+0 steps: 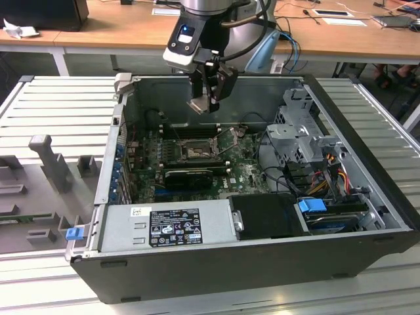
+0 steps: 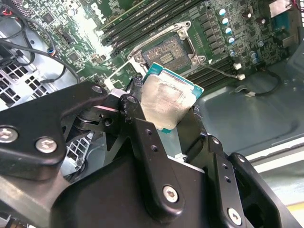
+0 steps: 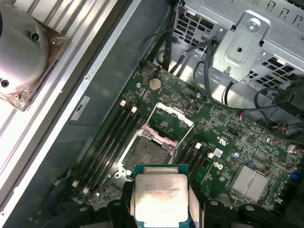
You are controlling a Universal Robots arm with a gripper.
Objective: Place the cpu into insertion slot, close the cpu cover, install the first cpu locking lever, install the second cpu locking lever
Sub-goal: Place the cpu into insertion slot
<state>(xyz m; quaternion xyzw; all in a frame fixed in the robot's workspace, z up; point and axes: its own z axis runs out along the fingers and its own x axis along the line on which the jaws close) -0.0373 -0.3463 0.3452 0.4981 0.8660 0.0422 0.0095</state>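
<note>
**Step in hand:** the first one, placing the cpu. Nothing is seated yet.

**Gripper:** My gripper hangs in the upper middle of the exterior view, above the open computer case, which lies on the ribbed grey desk. It is clenched on the cpu. In both wrist views the black fingers press on two opposite edges of the chip, with its pale metal face turned towards the cameras.

**Task's thing:** The cpu is in the air, well apart from the circuit board and touching nothing except my fingers.

**Target:** The insertion slot sits near the middle of the exterior view, on the green board between banks of long black memory slots. It appears to be empty, its dark contact field bare. The cpu cover stands swung up on its hinge, clear of the socket. A thin lever lies beside the socket, apparently unlatched. I cannot make out the second lever with confidence.

**Judgement:** The cpu is above the socket's side of the case but not squarely over it. Placement calls for centring the chip over the slot, squaring its edges to the metal rim, and keeping it level and clear of the raised cover. A tilted or offset approach could damage the contacts.
</note>
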